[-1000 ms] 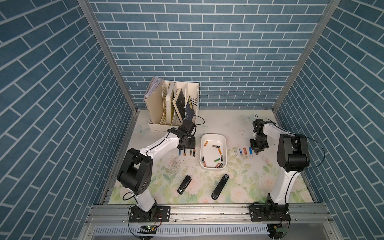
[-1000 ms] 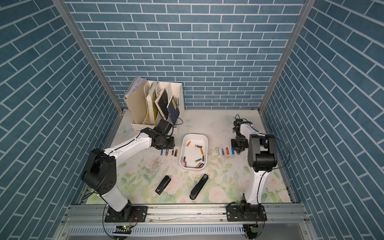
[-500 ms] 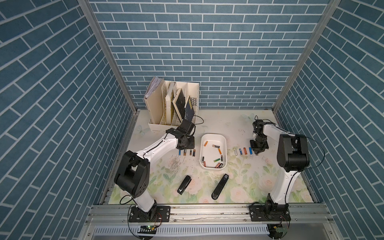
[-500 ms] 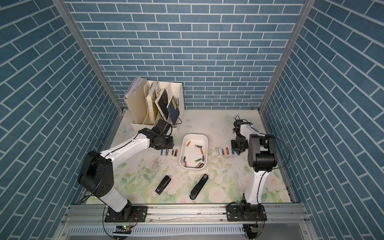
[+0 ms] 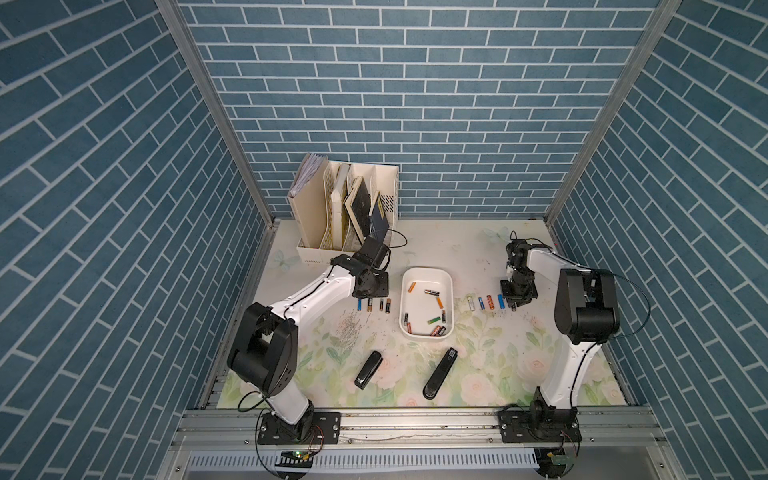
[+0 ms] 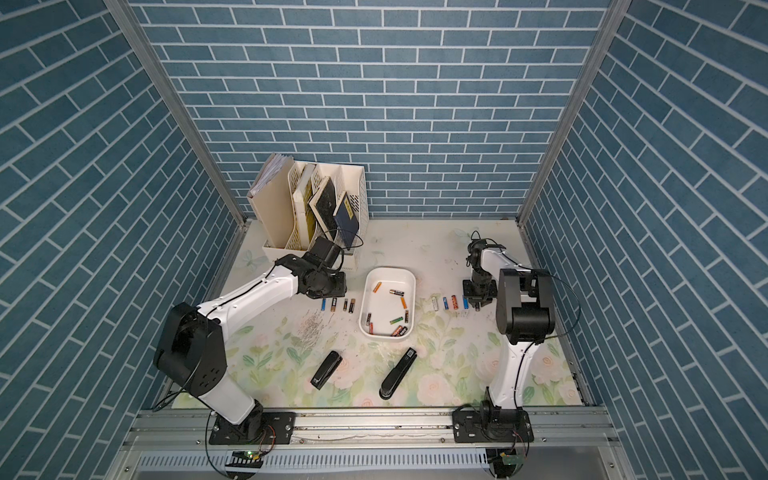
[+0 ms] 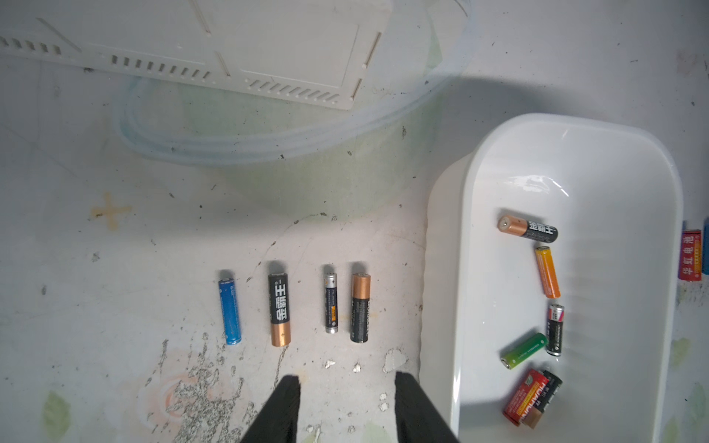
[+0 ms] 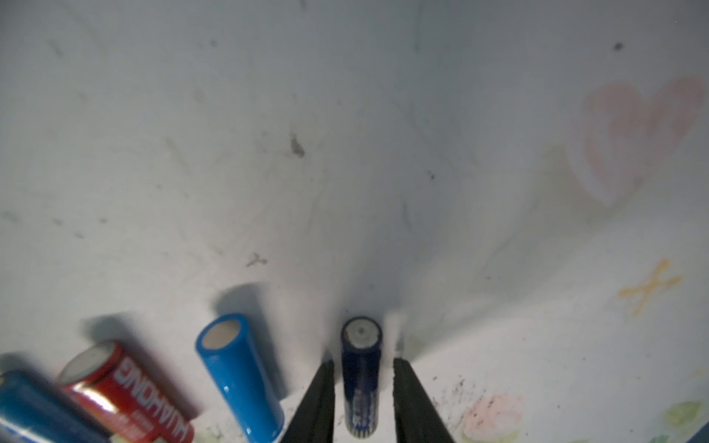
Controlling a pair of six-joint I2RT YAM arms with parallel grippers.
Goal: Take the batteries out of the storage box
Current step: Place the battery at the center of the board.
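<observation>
Right wrist view, lower centre of the frame: straddling the dark blue battery [image 8: 360, 406] with the right tool [image 8: 362, 362], released, leaving a gap on either flank and gripping nothing. Seeing that cell standing upright on the table [image 8: 268, 153], just beside a light blue battery [image 8: 239, 377] and, further toward the lower left, a red battery [image 8: 126, 387].

Left wrist view, lower centre: hovering with the left tool [image 7: 346, 376] likewise released and empty over bare table, near a row of four batteries [image 7: 279, 310] lying outside, left of the storage box [image 7: 621, 249]. Finding that box along the right side of this frame and near the middle in both top views, holding roughly nine cells, with two short rows laid out on the table to either side of it. Judging the job as about half done.

Expecting light, stiff, hard little cylinders with slick wrappers, prone to rolling away and to squirting out of a skewed pinch. Taking hold best across the middle of the barrel, fingers square to the long axis, never end to end. Rating the orange cell [image 7: 548, 272] as easy, lying with room along both flanks; rating the red and black pair [image 7: 531, 399], touching each other in the lower part of the box close to the wall, as awkward, leaving little room for a fingertip.
</observation>
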